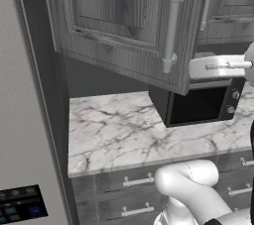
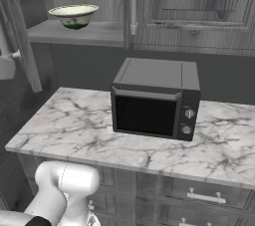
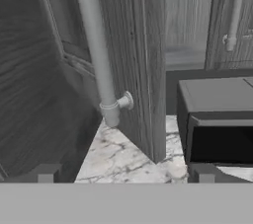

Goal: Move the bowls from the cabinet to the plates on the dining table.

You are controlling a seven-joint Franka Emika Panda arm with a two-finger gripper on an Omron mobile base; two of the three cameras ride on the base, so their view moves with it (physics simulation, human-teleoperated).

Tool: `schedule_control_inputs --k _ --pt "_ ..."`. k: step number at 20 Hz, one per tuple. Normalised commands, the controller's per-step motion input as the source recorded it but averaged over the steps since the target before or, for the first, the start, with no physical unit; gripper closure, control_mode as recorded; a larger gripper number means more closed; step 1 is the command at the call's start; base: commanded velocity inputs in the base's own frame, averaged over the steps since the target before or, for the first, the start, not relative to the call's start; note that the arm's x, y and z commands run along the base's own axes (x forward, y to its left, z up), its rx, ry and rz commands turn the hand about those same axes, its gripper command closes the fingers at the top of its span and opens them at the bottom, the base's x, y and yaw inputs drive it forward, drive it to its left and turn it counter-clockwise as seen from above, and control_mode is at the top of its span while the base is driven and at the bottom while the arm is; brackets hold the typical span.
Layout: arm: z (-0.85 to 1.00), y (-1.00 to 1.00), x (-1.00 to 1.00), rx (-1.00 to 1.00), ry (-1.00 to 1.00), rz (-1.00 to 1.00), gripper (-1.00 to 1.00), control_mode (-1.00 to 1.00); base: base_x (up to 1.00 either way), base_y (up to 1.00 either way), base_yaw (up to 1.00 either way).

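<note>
Fingers (image 3: 123,173) spread and empty beside the open door's handle (image 3: 96,45); next, reach level for the bowl (image 2: 74,15), upper left.

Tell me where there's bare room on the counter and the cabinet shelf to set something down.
The marble counter is bare from its left end up to the microwave, plus a strip in front of it. The cabinet shelf is bare right of the bowl. It is tighter by the open cabinet door, which hangs over the counter.

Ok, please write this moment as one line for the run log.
phase: door opened | gripper: open, beside silver bar handle | grey wood-grain cabinet door: swung open | cream-white bowl: on shelf
</note>
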Motion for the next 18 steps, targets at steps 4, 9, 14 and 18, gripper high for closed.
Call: schedule_control_inputs --k 4,9,14,18 --pt "0.00 -0.74 -0.20 0.18 0.12 -0.21 -1.00 -1.00 0.00 0.00 0.00" --pt "0.00 -0.68 -0.01 0.19 0.18 -0.16 -1.00 -1.00 0.00 0.00 0.00" --pt "0.00 -0.66 0.19 0.08 0.05 -0.08 -1.00 -1.00 0.00 0.00 0.00" --pt "0.00 -0.33 0.80 0.00 0.00 -0.10 -1.00 -1.00 0.00 0.00 0.00"
